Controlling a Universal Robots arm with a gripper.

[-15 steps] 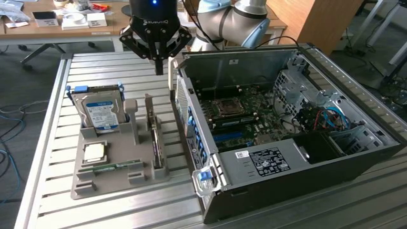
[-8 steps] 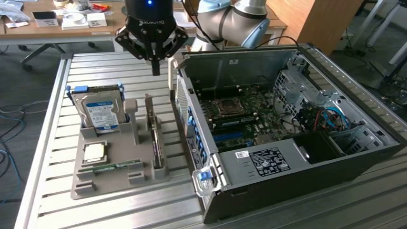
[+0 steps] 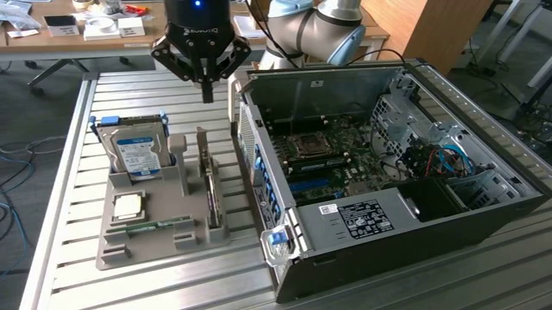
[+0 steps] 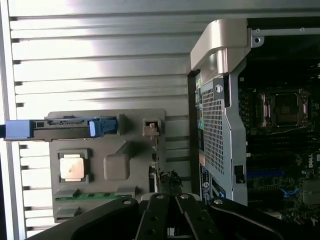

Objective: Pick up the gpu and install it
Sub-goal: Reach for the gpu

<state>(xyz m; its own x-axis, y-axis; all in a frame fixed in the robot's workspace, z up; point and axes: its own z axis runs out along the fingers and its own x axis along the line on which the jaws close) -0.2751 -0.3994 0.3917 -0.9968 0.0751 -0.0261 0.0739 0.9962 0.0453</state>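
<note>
Four parts sit in the tray [image 3: 116,248] on your slatted surface [image 3: 155,90]: from the exterior view's left, the hard drive [image 3: 134,152] stands upright, the CPU [image 3: 128,206] lies flat, the memory stick [image 3: 155,226] stands on its long edge, and the gpu [image 3: 209,194] stands on edge in the slot nearest the case [image 3: 414,232]. Your claw [image 3: 207,97] hangs above the gpu, fingers pressed together, holding nothing and clear of the card. On the right, the case lies open on its side, motherboard exposed.
</note>
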